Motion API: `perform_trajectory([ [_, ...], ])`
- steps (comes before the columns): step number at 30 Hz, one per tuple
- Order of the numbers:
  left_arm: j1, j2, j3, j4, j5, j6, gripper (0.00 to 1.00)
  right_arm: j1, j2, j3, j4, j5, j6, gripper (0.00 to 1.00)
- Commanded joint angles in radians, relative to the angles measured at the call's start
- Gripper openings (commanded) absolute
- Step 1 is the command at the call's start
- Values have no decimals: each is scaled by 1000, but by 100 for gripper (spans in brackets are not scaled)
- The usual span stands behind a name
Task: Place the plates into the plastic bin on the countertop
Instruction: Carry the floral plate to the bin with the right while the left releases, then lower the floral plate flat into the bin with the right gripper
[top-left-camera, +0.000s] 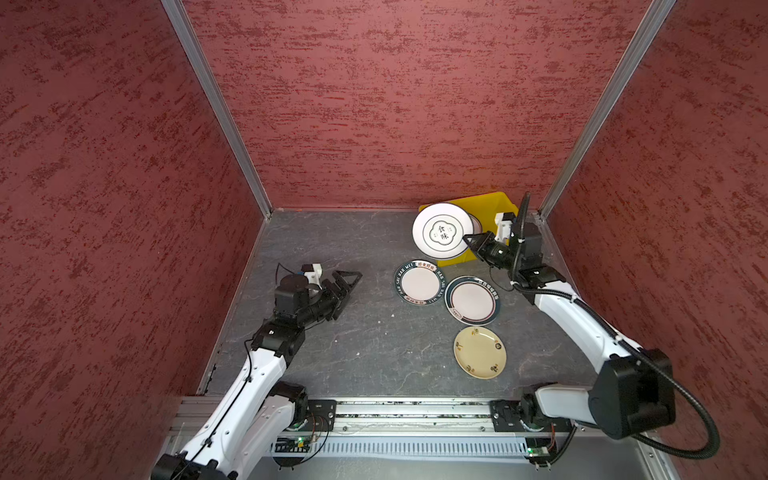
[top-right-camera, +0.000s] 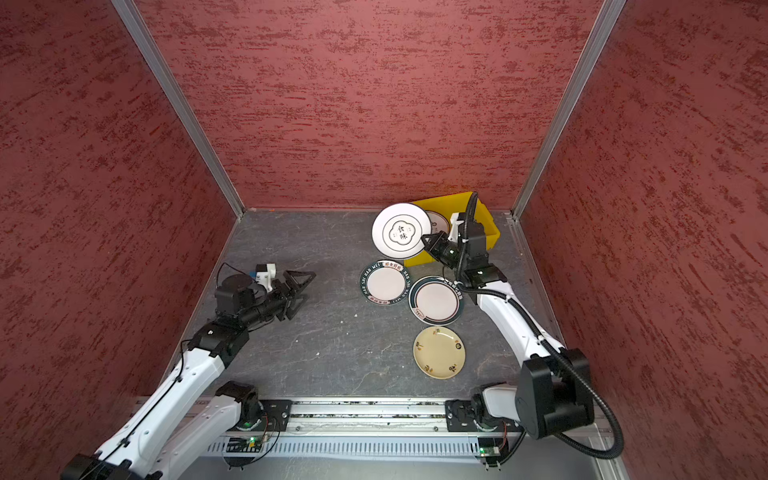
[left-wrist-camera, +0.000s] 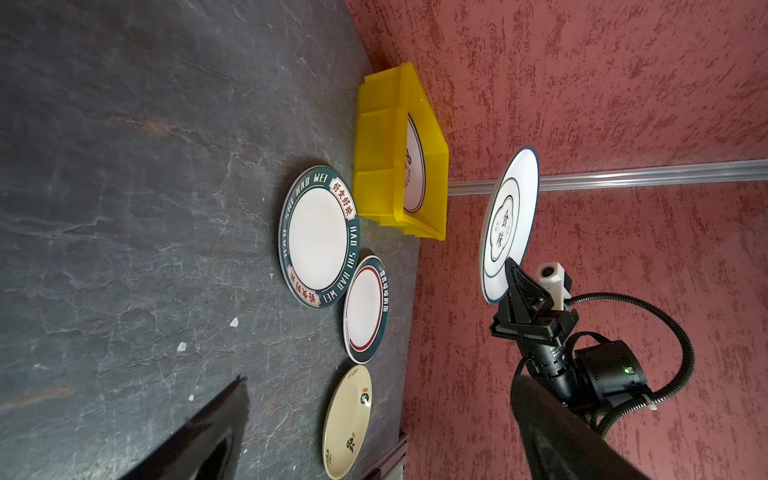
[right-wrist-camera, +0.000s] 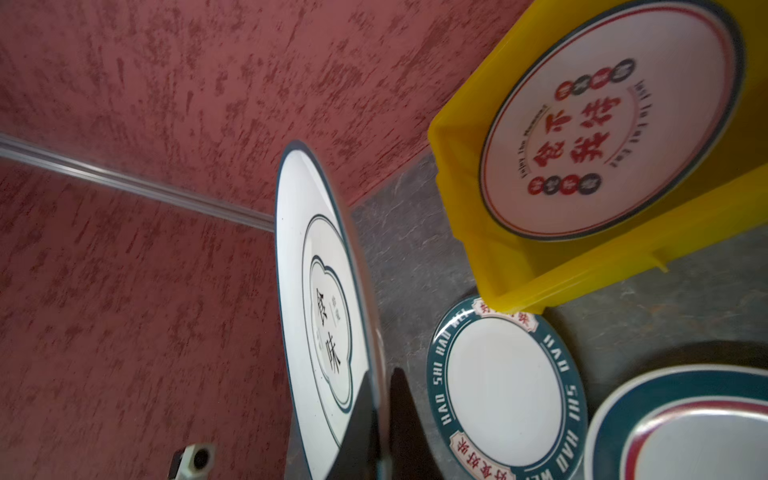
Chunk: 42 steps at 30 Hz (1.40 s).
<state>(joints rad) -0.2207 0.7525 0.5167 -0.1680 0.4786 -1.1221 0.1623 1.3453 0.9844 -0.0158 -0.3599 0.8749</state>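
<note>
The right fingers (top-left-camera: 476, 241) pinch the rim of a round white green-edged plate (top-left-camera: 442, 230), raised near a corner of the bright yellow plastic bin (top-left-camera: 494, 203). Such a thin hold may let it swing, slip or clip the bin's wall. The left fingers (top-left-camera: 348, 274) stand spread, well away.

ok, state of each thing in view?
right gripper: shut on white round flower-emblem plate, at its rim
white round flower-emblem plate: lifted, tilted
left gripper: open, empty
yellow plastic bin: holds one red-printed plate
green-rimmed lettered plate: flat on dark grey countertop
dark-rimmed red-ringed plate: flat on countertop
cream-yellow plate: flat on countertop
</note>
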Motion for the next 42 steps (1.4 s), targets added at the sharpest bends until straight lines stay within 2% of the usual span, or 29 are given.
perform_trajectory([
  [1, -10, -71, -33, -21, -49, -51, 99, -56, 53, 31, 81, 70, 58, 0],
  [12, -12, -199, -60, -112, -61, -60, 99, -92, 375, 297, 28, 149, 26, 0],
  [15, -13, -191, -60, -113, -50, -60, 99, -86, 426, 304, 108, 122, 48, 0],
  [19, -14, -185, -61, -106, -44, -59, 99, -86, 469, 313, 100, 221, 49, 0],
  [22, -13, -186, -63, -108, -41, -62, 99, -85, 512, 340, 70, 247, 38, 0],
  [30, -12, -171, -75, -87, -35, -70, 99, -86, 607, 376, 57, 223, 37, 0],
  [31, -13, -167, -75, -85, -34, -70, 99, -86, 618, 383, 57, 202, 29, 7],
  [32, -14, -163, -73, -84, -32, -71, 99, -85, 628, 398, 53, 178, 19, 27],
  [33, -14, -160, -72, -82, -31, -70, 99, -85, 634, 407, 46, 164, 8, 42],
  [35, -15, -155, -70, -77, -31, -71, 99, -83, 621, 408, 41, 161, -18, 62],
  [40, -14, -150, -74, -72, -35, -71, 99, -78, 525, 387, -17, 265, -120, 91],
  [42, -14, -148, -79, -70, -35, -74, 99, -78, 482, 385, -76, 320, -162, 99],
])
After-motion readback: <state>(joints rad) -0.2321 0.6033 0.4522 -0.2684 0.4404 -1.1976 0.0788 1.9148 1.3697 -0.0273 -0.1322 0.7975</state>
